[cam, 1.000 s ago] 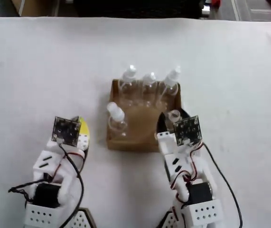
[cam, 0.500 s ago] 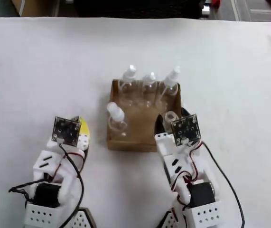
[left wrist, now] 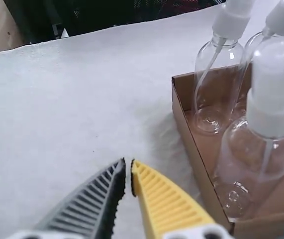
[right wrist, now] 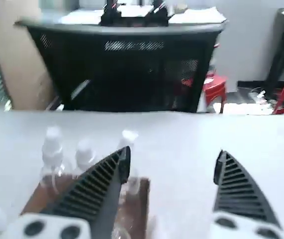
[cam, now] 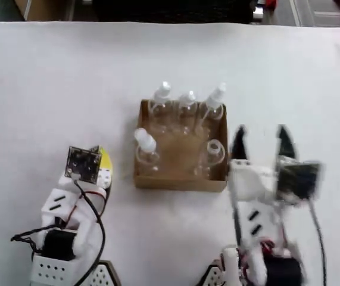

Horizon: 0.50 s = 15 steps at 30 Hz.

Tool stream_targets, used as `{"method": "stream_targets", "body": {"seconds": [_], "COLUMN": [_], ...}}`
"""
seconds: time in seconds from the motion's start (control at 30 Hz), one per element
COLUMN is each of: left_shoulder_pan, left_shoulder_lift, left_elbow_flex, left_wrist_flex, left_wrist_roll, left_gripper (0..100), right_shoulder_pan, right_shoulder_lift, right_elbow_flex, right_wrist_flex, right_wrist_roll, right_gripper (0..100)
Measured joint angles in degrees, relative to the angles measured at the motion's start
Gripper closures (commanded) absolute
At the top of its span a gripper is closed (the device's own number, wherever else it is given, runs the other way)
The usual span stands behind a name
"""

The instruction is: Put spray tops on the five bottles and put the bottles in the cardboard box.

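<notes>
high view over a white table (cam: 44,77). the cardboard box (cam: 180,182) sits at the centre with all five spray bottles (cam: 186,107) upright inside: three along the back wall, one at the front left, and the front-right bottle (cam: 212,156). the right gripper (cam: 261,138) was over that front-right bottle a second ago. it has let go and pulled away to the table just beside the box, its jaws spread wide and empty. the left gripper (left wrist: 128,168) is closed on nothing, left of the box. the task isn't finished — every bottle is boxed, but the front-right one still has no spray top.
</notes>
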Motion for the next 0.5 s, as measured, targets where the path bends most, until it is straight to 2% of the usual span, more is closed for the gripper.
{"method": "stream_targets", "body": {"seconds": [0.1, 0.27, 0.5], "left_shoulder_pan": [0.0, 0.0, 0.0], "left_shoulder_lift": [0.0, 0.0, 0.0], "left_elbow_flex": [0.0, 0.0, 0.4], "left_wrist_flex": [0.0, 0.0, 0.0], "left_wrist_roll": [0.0, 0.0, 0.0], "left_gripper": [98, 98, 97], "right_shoulder_pan": [3.6, 6.9, 22.0], "right_shoulder_lift": [1.1, 10.7, 31.6], "right_elbow_flex": [-10.3, -13.4, -20.9], "right_wrist_flex": [3.8, 4.3, 4.3], "right_wrist_roll": [-0.8, 0.2, -4.7], "right_gripper": [75.9, 75.8, 75.8]}}
